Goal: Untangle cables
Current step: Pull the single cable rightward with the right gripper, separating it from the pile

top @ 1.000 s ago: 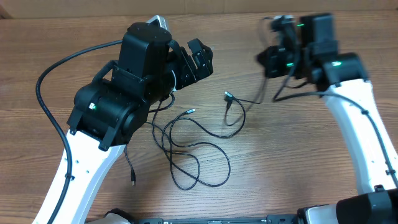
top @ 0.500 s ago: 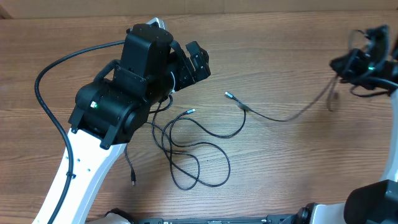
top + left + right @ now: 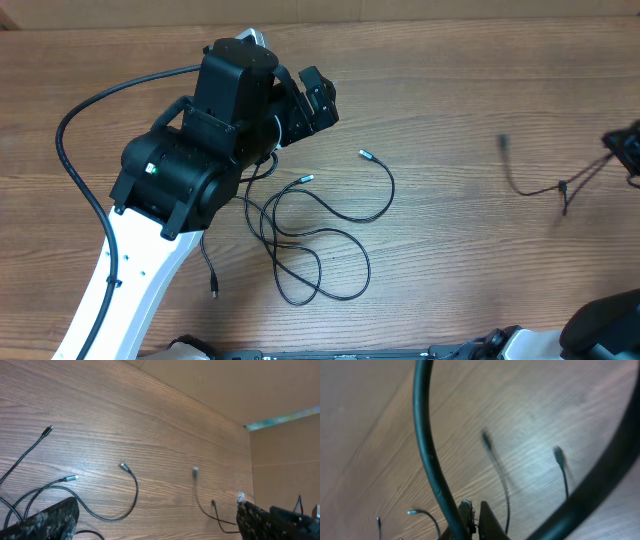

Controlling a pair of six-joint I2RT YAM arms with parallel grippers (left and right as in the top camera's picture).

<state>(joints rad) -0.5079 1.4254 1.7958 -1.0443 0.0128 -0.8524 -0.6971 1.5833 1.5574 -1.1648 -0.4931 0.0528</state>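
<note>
- Cables lie in two places on the table [image 3: 450,60]: a tangle [image 3: 318,232] in the middle and a lone cable [image 3: 540,188] far to the right, well apart from it.
- The tangle is a few overlapping loops. One plug [image 3: 365,154] points up and right, a second plug [image 3: 305,179] lies outside the loops, at their upper right, pointing up and left, and a third end [image 3: 213,290] trails down beside the left arm.
- The left gripper [image 3: 312,103] hovers above and left of the tangle. Its jaws are spread wide and hold nothing; in the left wrist view its fingers [image 3: 47,520] sit at opposite bottom corners.
- The right gripper [image 3: 625,150] is at the right edge, jaws fully closed, pinching the lone cable.
- That cable hangs off the table towards the middle, and its free end [image 3: 503,145] is blurred.
</note>
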